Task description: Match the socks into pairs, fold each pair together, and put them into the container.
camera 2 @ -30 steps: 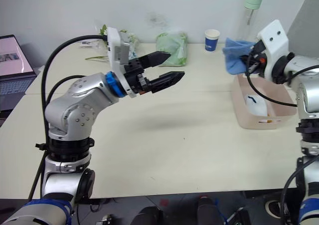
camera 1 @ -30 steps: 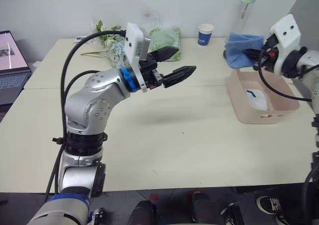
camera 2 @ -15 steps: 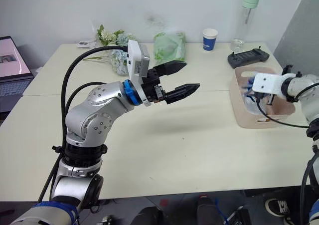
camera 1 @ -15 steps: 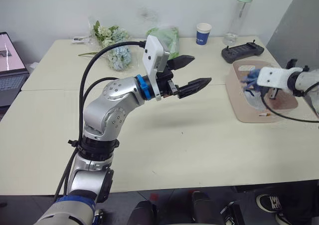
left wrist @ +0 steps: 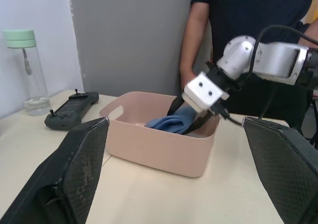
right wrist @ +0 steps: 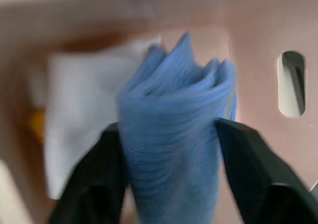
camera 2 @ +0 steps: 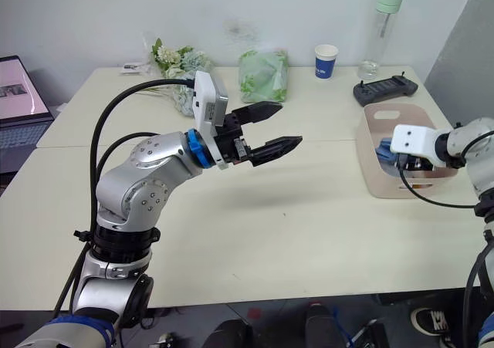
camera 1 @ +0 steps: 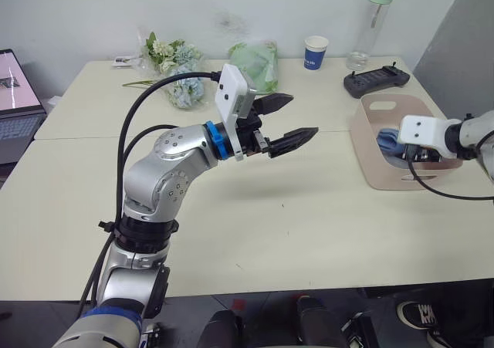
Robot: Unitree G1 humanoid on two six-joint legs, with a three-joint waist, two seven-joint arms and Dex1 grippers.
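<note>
Blue sock fabric (right wrist: 174,134) lies loose between the two opening fingers of the right end effector (right wrist: 169,184), which reaches down inside the pink basin (camera 1: 370,143); the folded blue pair sits low between the basin walls, over a white pair (right wrist: 79,95) on the basin floor, with a bit of yellow (right wrist: 36,124) at the white pair's edge. By the look of it, this is the last step: putting the blue pair away. With white and yellow apparently already in the basin and no socks seen on the counter (camera 1: 293,224) outside it, the task seems close to done.

Next, the move calls for the right fingers to lift straight up clear of the basin rim without dragging the fabric out.

Well away from the basin, over the bare counter, the left end effector (camera 1: 282,120) hangs with its fingers spread wide, holding and touching nothing. Beyond the basin stands a person (left wrist: 233,35).
</note>
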